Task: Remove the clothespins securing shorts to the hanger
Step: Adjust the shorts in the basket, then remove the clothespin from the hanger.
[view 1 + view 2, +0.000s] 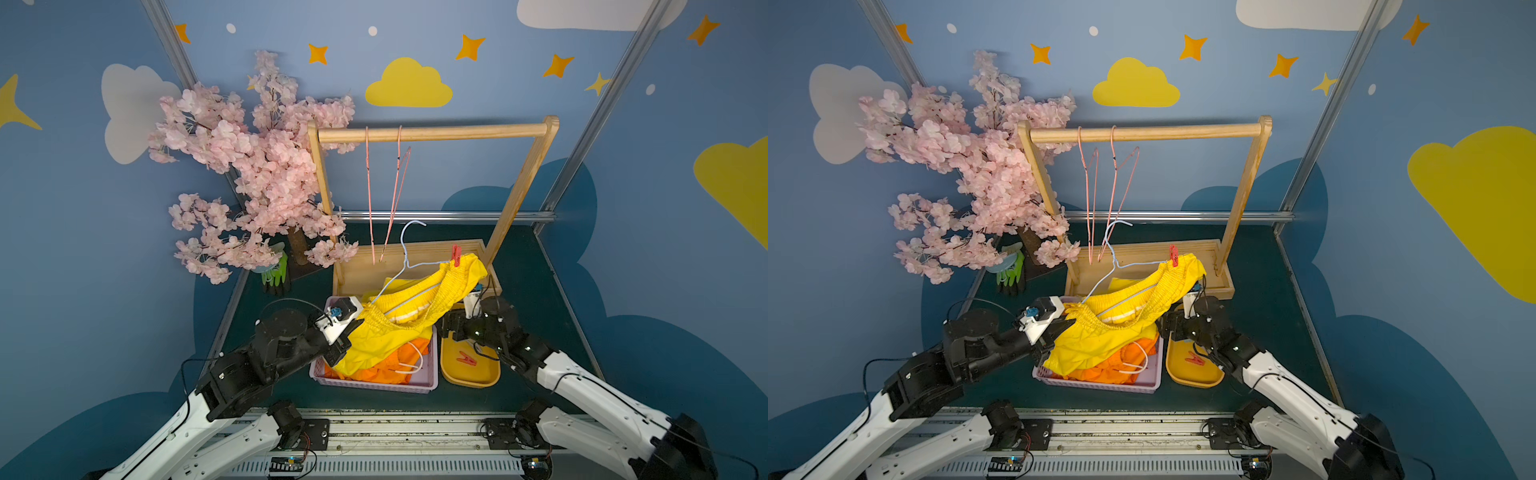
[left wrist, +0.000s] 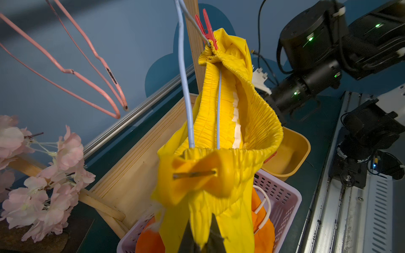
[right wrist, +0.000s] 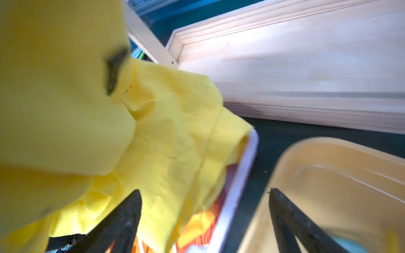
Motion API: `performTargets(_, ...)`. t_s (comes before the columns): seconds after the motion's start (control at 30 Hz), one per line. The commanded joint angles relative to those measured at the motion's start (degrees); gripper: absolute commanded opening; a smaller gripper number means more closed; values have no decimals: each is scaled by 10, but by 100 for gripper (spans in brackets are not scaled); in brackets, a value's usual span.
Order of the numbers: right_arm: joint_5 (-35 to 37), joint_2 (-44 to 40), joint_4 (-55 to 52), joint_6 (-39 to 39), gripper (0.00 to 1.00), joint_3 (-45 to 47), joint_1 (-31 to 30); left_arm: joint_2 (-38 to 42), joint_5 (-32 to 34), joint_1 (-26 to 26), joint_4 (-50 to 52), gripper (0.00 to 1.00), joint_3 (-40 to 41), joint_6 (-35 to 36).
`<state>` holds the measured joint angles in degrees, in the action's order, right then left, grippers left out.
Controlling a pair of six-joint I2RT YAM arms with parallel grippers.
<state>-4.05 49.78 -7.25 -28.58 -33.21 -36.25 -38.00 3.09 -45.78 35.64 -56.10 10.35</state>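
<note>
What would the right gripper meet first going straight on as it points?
Probably the hanging yellow fabric shorts, draped over the lilac plastic basket's rim, just ahead of the right gripper; the wooden rack base lies beyond. Depth is unclear.

Robot test cell in a lab, dressed up as a child's laundry corner. Enclosed by flat blue wall panels printed with yellow and white clouds and orange stars, framed by bare silver aluminium profile posts. Along the front edge of the dark green tabletop, a slotted aluminium mounting rail carrying two white-and-black robot arms, with small exposed circuit boards and loose wiring.

Domestic look from props:
- artificial pink blossom tree at the rear left corner
- light wooden clothes rack with pink wire hangers
- yellow thin-fabric shorts
- lilac perforated plastic basket
</note>
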Motion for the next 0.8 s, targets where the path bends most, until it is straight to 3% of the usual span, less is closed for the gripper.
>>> performTargets(0.0,12,-101,-136,6,89,-15,57,-13,-81,44,24,3,-1,-6)
performTargets(0.1,-12,-144,-212,13,90,-36,123,-12,-128,85,8,3,4,-9)
performTargets(0.2,-78,-150,-201,8,90,-40,190,-14,-161,122,12,3,8,0)
performTargets(0.3,-161,-149,-114,-6,90,-29,247,-16,-184,134,35,3,11,21)
performTargets(0.43,-307,-104,84,-50,87,-15,313,-2,-210,135,34,3,18,22)
performTargets(0.57,-412,-22,201,-51,84,-50,324,19,-223,134,34,3,21,29)
performTargets(0.77,-536,44,203,-27,75,-134,306,80,-224,134,-4,3,49,41)
